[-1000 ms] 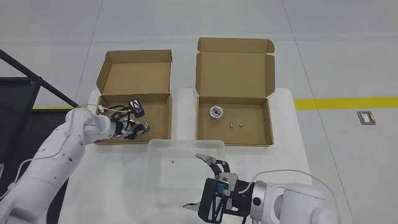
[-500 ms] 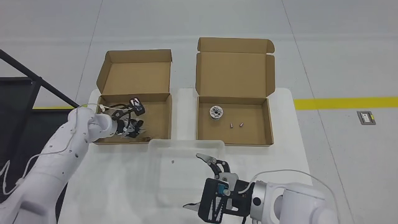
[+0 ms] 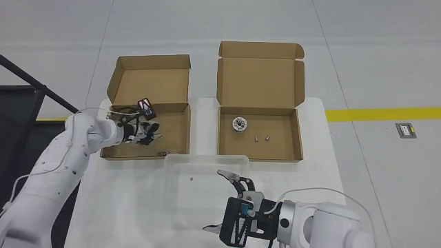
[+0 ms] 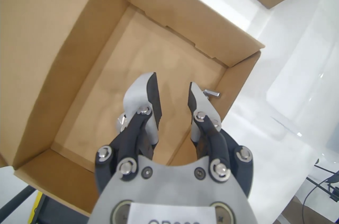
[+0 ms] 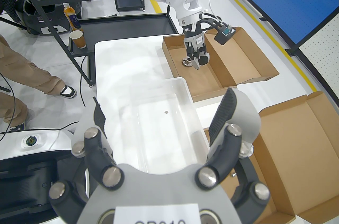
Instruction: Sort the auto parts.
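My left gripper (image 4: 172, 80) hangs open and empty above the left cardboard box (image 4: 127, 50). A small bolt (image 4: 211, 93) lies in the box corner by one finger. A round metal part (image 4: 120, 121) lies half hidden behind the other finger. In the top view the left gripper (image 3: 149, 133) is over the left box (image 3: 176, 127). My right gripper (image 5: 163, 96) is open above the clear plastic bin (image 5: 182, 82), which holds one tiny part (image 5: 166, 112). The right gripper (image 3: 212, 200) is at the table's near edge.
The right cardboard box (image 3: 262, 76) holds a round part (image 3: 239, 123) and two small screws (image 3: 262, 138). Both box lids stand open at the back. A black cart with a bottle (image 5: 71, 17) and a paper cup (image 5: 78, 39) stands beside the table.
My left gripper has risen a little and opened partway above the left box. A small bolt now shows at that box's front edge. The right arm has kept still.
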Controlling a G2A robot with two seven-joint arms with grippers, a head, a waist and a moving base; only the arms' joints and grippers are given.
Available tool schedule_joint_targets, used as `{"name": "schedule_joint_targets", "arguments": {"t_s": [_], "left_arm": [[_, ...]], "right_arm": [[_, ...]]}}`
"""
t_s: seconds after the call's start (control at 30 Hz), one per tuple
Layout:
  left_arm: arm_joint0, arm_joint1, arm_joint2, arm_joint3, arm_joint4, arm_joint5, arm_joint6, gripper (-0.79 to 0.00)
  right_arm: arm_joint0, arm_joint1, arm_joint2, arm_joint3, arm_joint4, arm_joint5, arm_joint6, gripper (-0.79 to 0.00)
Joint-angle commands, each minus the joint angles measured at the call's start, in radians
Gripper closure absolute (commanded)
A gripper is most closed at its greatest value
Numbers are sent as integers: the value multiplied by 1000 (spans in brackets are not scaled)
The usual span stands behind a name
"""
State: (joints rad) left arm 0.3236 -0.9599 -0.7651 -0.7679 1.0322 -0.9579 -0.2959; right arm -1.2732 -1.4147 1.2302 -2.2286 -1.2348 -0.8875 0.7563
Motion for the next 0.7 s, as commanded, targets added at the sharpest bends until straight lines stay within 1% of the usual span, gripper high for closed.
{"name": "schedule_joint_targets", "arguments": {"t_s": [0.0,0.03,0.07,0.1,0.2,0.33,0.4,0.53,0.57,0.6,0.63,0.67], "left_arm": [[27,23,-41,-56,6,-5,15,-277],[44,34,-61,-88,15,0,14,-265],[65,46,-83,-127,12,1,23,-222],[92,58,-110,-163,-2,-5,40,-203],[176,97,-191,-288,-1,11,50,-234],[319,143,-307,-474,0,66,79,-259],[400,165,-374,-560,-5,86,108,-329],[569,201,-517,-702,-17,93,210,-369],[608,208,-550,-733,-7,93,237,-446],[648,213,-580,-766,-4,86,278,-576],[687,218,-608,-787,-11,68,327,-733],[723,222,-635,-803,-6,56,366,-785]], "right_arm": [[0,0,0,0,0,0,0,-785],[0,0,0,0,0,0,0,-785],[0,0,0,0,0,0,0,-785],[0,0,0,0,0,0,0,-785],[0,0,0,0,0,0,0,-785],[0,0,0,0,0,0,0,-785],[0,0,0,0,0,0,0,-785],[0,0,0,0,0,0,0,-785],[0,0,0,0,0,0,0,-785],[0,0,0,0,0,0,0,-785],[0,0,0,0,0,0,0,-785],[0,0,0,0,0,0,0,-785]]}}
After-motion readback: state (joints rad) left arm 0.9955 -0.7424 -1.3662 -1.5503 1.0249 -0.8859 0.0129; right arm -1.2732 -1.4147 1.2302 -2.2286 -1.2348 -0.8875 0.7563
